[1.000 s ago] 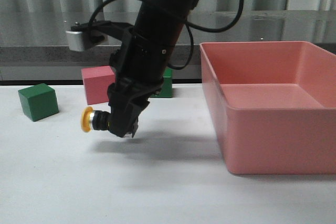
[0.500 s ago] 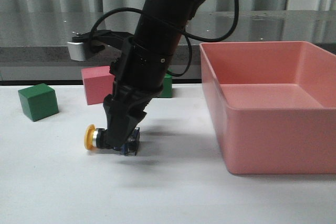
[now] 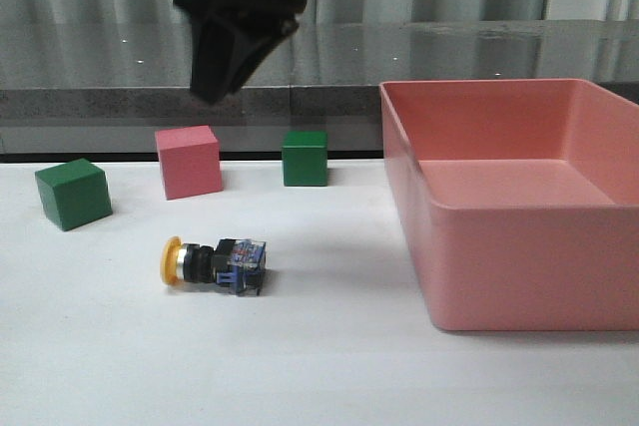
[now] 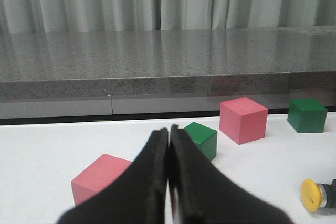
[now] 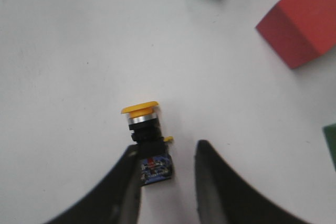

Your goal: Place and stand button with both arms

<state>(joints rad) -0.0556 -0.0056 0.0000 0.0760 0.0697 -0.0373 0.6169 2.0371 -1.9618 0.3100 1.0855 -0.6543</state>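
Note:
The button (image 3: 215, 263) lies on its side on the white table, yellow cap to the left and bluish contact block to the right. My right gripper (image 3: 214, 89) hangs open and empty high above it. In the right wrist view the button (image 5: 144, 124) lies on the table far below the open right gripper (image 5: 168, 153). My left gripper (image 4: 169, 132) is shut and empty, low over the table. It does not show in the front view. The button's yellow cap (image 4: 311, 195) shows at the edge of the left wrist view.
A large pink bin (image 3: 519, 197) stands on the right. A green cube (image 3: 72, 193), a pink cube (image 3: 188, 161) and a second green cube (image 3: 305, 158) sit behind the button. Another pink cube (image 4: 100, 177) sits close beside the left gripper.
The right gripper lowered the button onto the table, let it go and rose high above it. The button now lies on its side.

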